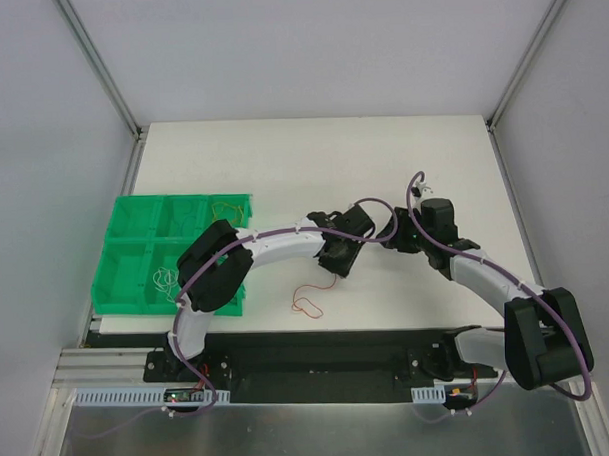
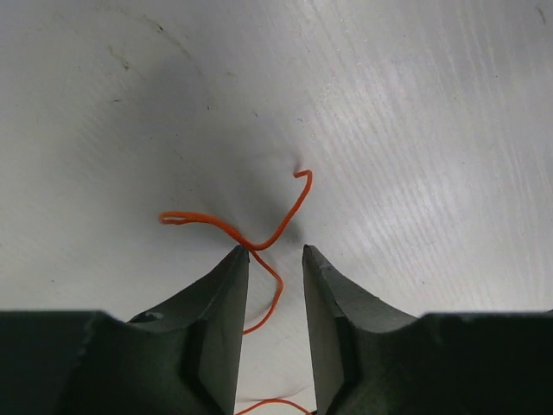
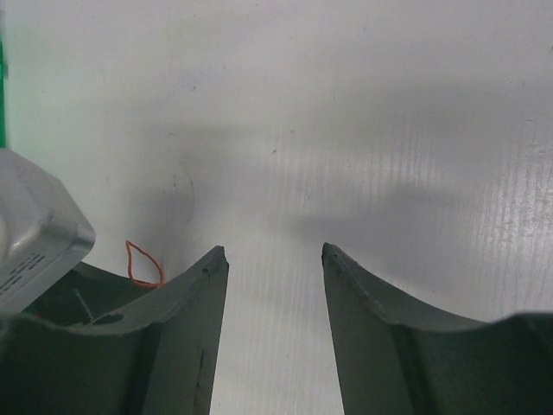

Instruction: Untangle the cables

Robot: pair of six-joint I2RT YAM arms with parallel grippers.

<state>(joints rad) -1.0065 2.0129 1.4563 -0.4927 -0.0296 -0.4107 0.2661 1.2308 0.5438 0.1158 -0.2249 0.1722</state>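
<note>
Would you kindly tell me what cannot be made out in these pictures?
Top view: wires in green bin too thin to count; left arm covers some.
Left wrist view: red wire runs off bottom edge between fingers.
Right wrist view: red loop partly behind a finger.

Robot lab cell: white panel walls (image 1: 32,147), aluminium framing (image 1: 98,63).

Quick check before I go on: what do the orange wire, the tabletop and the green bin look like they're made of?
Orange wire: hair-thin and kinked, and it holds its bends, so likely plastic-coated metal with a slight gloss. Tabletop: white and matte with fine parallel lines, perhaps laminate or painted board. Green bin: looks like moulded plastic, going by its even saturated colour and thin divider walls.
</note>
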